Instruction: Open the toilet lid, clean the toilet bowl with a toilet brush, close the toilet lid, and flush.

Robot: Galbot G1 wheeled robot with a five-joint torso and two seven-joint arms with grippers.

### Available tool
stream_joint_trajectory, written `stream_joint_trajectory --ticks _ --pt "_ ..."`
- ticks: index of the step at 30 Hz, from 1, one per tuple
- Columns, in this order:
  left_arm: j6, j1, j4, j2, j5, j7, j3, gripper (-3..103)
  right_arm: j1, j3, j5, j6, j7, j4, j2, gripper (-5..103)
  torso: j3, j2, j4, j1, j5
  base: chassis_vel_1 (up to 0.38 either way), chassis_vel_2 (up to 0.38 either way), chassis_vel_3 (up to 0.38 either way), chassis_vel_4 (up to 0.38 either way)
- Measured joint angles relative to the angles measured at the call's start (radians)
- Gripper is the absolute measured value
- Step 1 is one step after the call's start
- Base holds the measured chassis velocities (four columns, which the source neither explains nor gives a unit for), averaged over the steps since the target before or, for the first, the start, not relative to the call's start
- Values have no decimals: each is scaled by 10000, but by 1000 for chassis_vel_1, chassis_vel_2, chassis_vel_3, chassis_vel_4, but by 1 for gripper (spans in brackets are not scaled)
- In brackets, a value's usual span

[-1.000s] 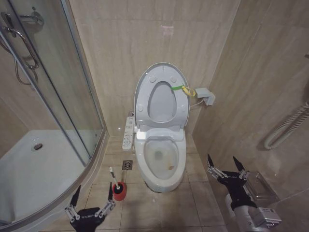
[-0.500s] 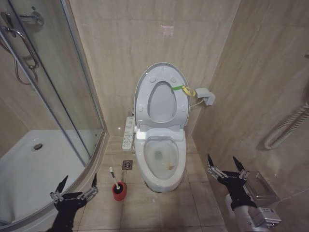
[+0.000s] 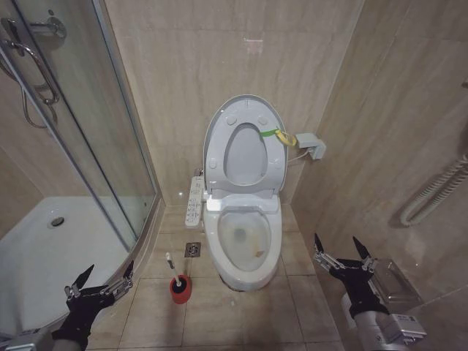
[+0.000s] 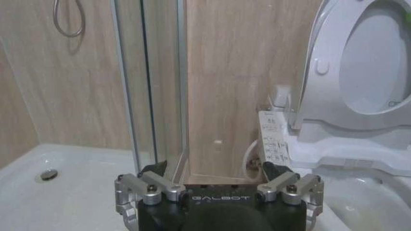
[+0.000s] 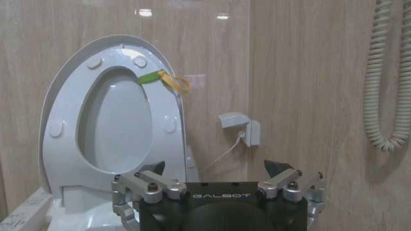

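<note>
The toilet lid stands raised against the back wall with the ring seat up in front of it. A yellow-green band hangs at its right edge. Below it the toilet bowl lies uncovered. The toilet brush stands in its red holder on the floor left of the bowl. My left gripper is open, low by the shower's curved edge, left of the holder and apart from it. My right gripper is open near the right wall. The right wrist view shows the lid and the band.
A glass shower enclosure and white shower tray fill the left. A long button panel hangs left of the bowl. A wall box and a coiled hose are on the right. A floor drain lies behind the holder.
My left gripper has moved left and away from the red holder, toward the shower edge. The right arm and the toilet have not moved.
</note>
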Motion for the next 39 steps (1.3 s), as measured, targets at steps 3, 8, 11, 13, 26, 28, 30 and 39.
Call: stream_joint_trajectory --ticks 3,8,11,13,26,28,30,39 --pt "-361 -68 276 78 -50 83 -8 100 0 0 0 0 0 0 0 100 0 0 0 0 2 0 0 0 0" --pt "-1967 -210 1299 399 -68 264 144 100 0 0 0 0 0 0 0 100 0 0 0 0 -2 0 0 0 0" --pt "-2235 -231 1458 448 -69 289 172 100 0 0 0 0 0 0 0 100 0 0 0 0 -1 0 0 0 0" --pt "-2276 -233 1477 454 -69 292 182 100 0 0 0 0 0 0 0 100 0 0 0 0 -1 0 0 0 0" --pt "-3639 -612 3474 520 12 513 757 100 0 0 0 0 0 0 0 100 0 0 0 0 0 0 0 0 0" --pt "-3815 -662 3736 528 30 542 839 100 0 0 0 0 0 -1 0 100 0 0 -1 0 0 0 0 0 0" --pt "-4305 -797 4459 551 82 618 1046 100 1 0 0 0 1 0 0 100 0 0 0 0 0 0 0 0 0" --pt "-5720 -1196 6565 612 223 843 1675 99 0 0 0 0 0 -1 0 100 0 0 0 0 -4 0 0 0 0"
